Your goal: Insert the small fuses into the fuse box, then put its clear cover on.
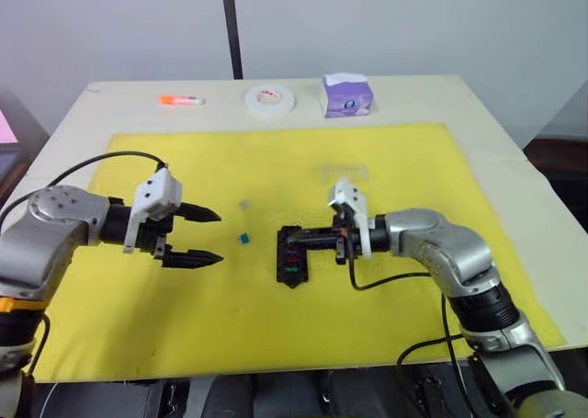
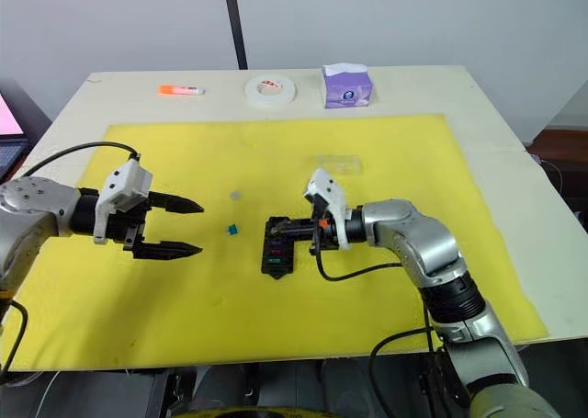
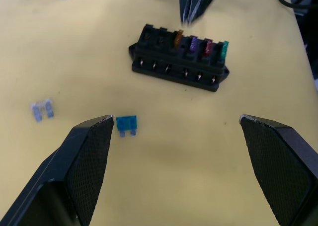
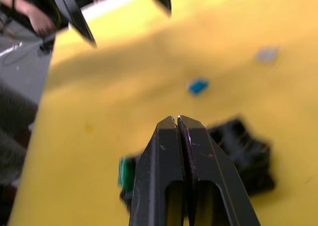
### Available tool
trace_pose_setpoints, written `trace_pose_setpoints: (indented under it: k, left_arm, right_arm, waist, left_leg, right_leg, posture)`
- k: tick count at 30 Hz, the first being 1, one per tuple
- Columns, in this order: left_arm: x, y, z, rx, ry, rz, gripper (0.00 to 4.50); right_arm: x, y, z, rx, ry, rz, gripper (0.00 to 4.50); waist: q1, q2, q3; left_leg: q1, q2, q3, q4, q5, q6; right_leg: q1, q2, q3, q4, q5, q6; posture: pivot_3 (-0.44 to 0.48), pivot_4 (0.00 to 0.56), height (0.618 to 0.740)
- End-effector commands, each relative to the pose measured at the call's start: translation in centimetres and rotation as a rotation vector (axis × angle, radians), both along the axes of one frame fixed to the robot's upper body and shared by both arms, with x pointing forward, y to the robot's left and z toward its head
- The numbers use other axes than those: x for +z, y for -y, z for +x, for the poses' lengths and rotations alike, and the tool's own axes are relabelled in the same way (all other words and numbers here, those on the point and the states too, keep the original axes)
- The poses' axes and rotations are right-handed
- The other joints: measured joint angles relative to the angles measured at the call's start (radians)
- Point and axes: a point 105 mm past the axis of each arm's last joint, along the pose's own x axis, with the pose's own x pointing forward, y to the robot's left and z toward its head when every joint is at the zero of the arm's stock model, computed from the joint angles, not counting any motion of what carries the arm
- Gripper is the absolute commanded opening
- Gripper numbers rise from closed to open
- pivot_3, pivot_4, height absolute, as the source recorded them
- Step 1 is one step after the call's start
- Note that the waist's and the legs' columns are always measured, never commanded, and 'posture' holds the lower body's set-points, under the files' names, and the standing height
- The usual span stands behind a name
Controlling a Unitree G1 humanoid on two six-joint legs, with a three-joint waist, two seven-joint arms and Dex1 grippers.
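On the yellow mat, the fuse box (image 3: 180,58) holds 4 fuses; a teal fuse (image 3: 126,123) and a grey fuse (image 3: 41,110) lie loose. The left end effector (image 3: 174,124) gapes wide; the right end effector (image 4: 178,119) is pinched closed, empty. Best approach: straddle teal squarely, grip gently.

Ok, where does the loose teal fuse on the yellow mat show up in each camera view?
Left eye view: teal fuse on the yellow mat, between the left gripper and the fuse box.
Right eye view: same spot, left of the box.
Left wrist view: beside one left gripper finger.
Right wrist view: blurred, beyond the right gripper.
Shared landmark: the fuse box.
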Motion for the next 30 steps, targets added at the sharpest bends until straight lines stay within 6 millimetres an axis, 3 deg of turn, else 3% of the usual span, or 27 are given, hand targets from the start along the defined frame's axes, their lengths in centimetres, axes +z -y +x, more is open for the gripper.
trace_pose_setpoints:
  k: [1, 4, 6, 9, 13, 17, 20, 24, 30]
  left_arm:
    - [0.8, -0.5, 0.6, 0.015, 0.026, -0.006, 4.27]
    - [0.7, -1.3, 1.1, 0.048, 0.017, -0.002, 4.27]
    - [0.4, -2.6, 1.5, 0.105, 0.014, 0.010, 4.27]
    - [-0.4, -5.3, 2.2, 0.225, 0.027, 0.022, 4.38]
    - [-0.9, -9.1, 3.1, 0.411, 0.073, -0.009, 4.50]
    - [-1.4, -13.7, 2.7, 0.634, 0.083, -0.073, 4.50]
    - [-1.8, -15.4, 2.2, 0.722, 0.060, -0.126, 4.50]
    - [-2.2, -16.2, 2.5, 0.782, 0.072, -0.152, 4.50]
    - [-2.4, -16.9, 3.3, 0.823, 0.089, -0.146, 4.50]
  right_arm:
    - [2.2, 0.5, -0.4, 0.011, 0.030, 0.063, 0.04]
    - [2.9, 1.4, -0.7, 0.006, 0.025, 0.073, 0.04]
    - [3.4, 3.3, -0.3, -0.055, 0.040, 0.060, 0.04]
    - [4.0, 7.1, 0.5, -0.189, 0.075, 0.024, 0.65]
    - [3.6, 12.8, 1.4, -0.392, 0.114, -0.075, 2.01]
    - [1.2, 22.3, 1.4, -0.710, 0.127, -0.240, 3.35]
    - [0.6, 26.6, 0.6, -0.860, 0.121, -0.266, 4.39]
    - [0.1, 28.8, 0.3, -0.958, 0.100, -0.260, 4.45]
    - [0.5, 29.4, 0.8, -1.003, 0.144, -0.242, 4.45]
  waist:
    - [0.002, 0.000, 0.000]
    - [0.002, 0.000, 0.001]
    - [0.002, 0.000, 0.001]
    - [0.002, 0.000, 0.001]
    - [0.002, 0.000, 0.002]
    - [0.002, -0.001, 0.002]
    - [0.002, 0.000, 0.002]
    - [-0.001, 0.000, 0.002]
    - [-0.001, 0.000, 0.002]
  left_leg:
    - [0.000, 0.000, 0.000, 0.000, 0.000, 0.000]
    - [-0.001, 0.000, 0.000, 0.000, 0.000, 0.000]
    - [-0.001, 0.000, 0.000, 0.000, 0.000, 0.000]
    - [-0.001, 0.000, 0.001, 0.000, 0.000, 0.000]
    - [-0.001, 0.000, 0.001, -0.001, 0.000, 0.000]
    - [-0.001, 0.000, 0.002, -0.003, 0.000, 0.000]
    - [-0.001, -0.001, 0.003, -0.004, 0.000, 0.000]
    - [0.001, 0.000, 0.003, -0.003, 0.000, 0.000]
    - [0.001, 0.000, 0.004, -0.004, 0.000, 0.000]
  right_leg:
    - [0.000, 0.000, 0.000, 0.000, 0.000, 0.000]
    - [0.000, 0.000, 0.000, 0.000, 0.000, 0.000]
    - [0.000, 0.000, 0.000, 0.000, 0.000, 0.000]
    - [0.000, -0.001, 0.000, -0.001, 0.000, 0.000]
    - [-0.001, -0.001, 0.000, -0.001, 0.000, 0.000]
    - [-0.002, -0.002, 0.000, -0.003, 0.000, 0.000]
    - [-0.002, -0.003, 0.001, -0.004, 0.000, 0.000]
    - [-0.002, -0.002, 0.002, -0.002, 0.001, -0.001]
    - [-0.002, -0.002, 0.002, -0.002, 0.001, -0.001]
  posture:
    - [0.000, 0.150, 0.740]
    - [0.000, 0.150, 0.740]
    - [0.000, 0.150, 0.740]
    - [0.000, 0.150, 0.740]
    - [0.000, 0.150, 0.740]
    - [0.000, 0.150, 0.740]
    - [0.000, 0.150, 0.740]
    - [0.000, 0.150, 0.740]
    - [0.000, 0.150, 0.740]
